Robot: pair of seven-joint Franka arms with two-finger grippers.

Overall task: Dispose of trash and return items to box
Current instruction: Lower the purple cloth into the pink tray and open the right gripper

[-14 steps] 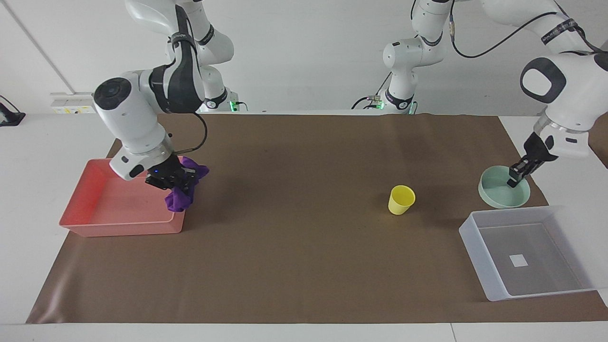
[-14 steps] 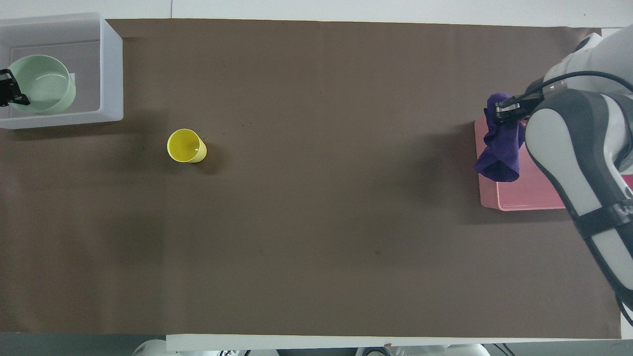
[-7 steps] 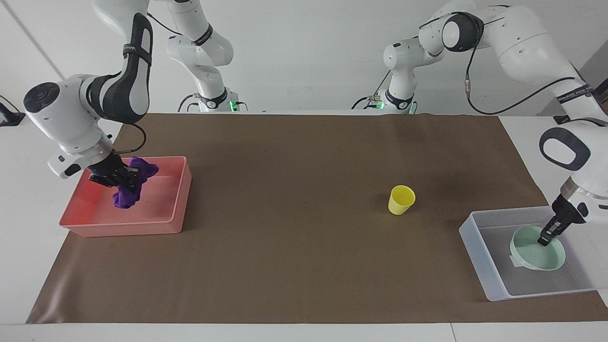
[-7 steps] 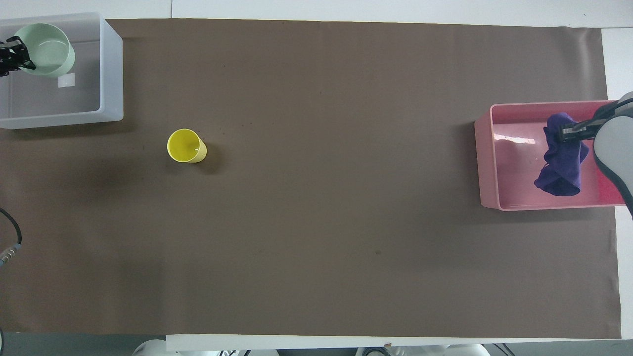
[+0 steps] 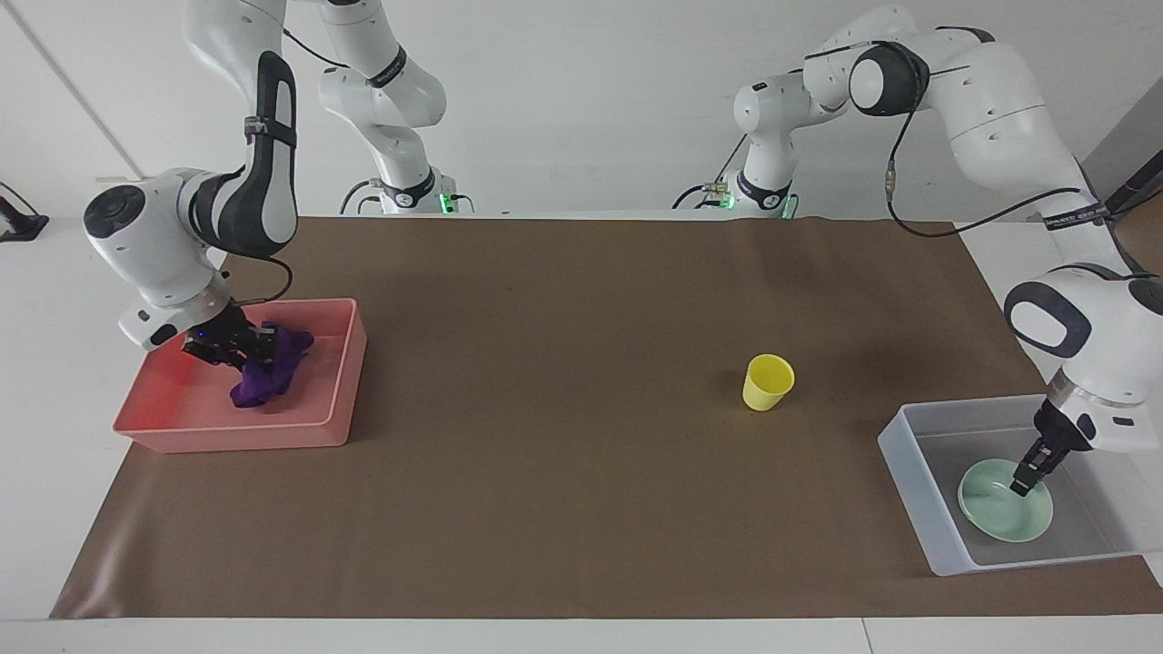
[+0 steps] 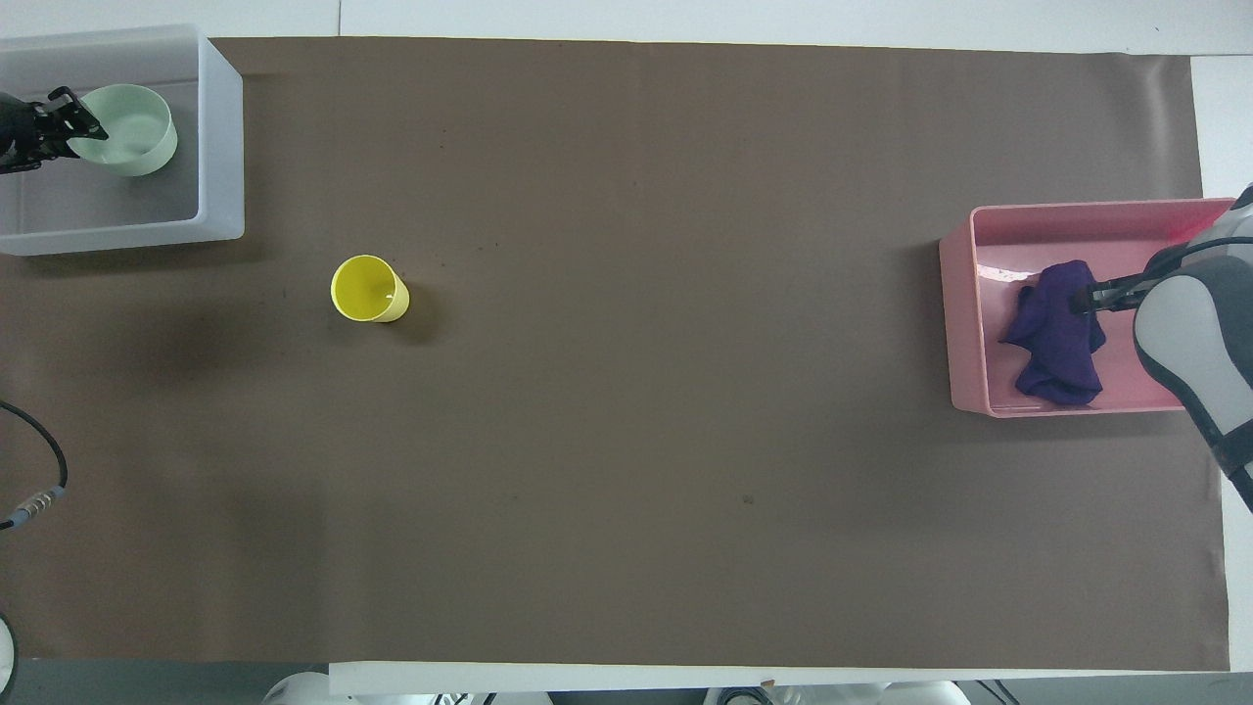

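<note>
The purple cloth (image 5: 265,376) rests on the floor of the pink tray (image 5: 348,363) at the right arm's end. My right gripper (image 5: 243,351) is low in the tray, opening at the cloth's top; the cloth (image 6: 1055,338) and gripper (image 6: 1087,295) also show in the overhead view. The mint-green bowl (image 5: 999,502) sits on the floor of the translucent bin (image 5: 909,477) at the left arm's end. My left gripper (image 5: 1029,479) is opening at its rim. The bowl (image 6: 132,144) hides the bin's label. The yellow cup (image 5: 768,381) stands upright on the mat, nearer to the robots than the bin.
A brown mat (image 5: 563,454) covers the table. The bin (image 6: 221,137) and the pink tray (image 6: 960,323) sit at its two ends. The cup (image 6: 366,289) stands beside the bin, toward the table's middle.
My right gripper has carried the cloth over the tray and lowered it onto the tray floor. My left gripper has carried the bowl into the bin and set it down.
</note>
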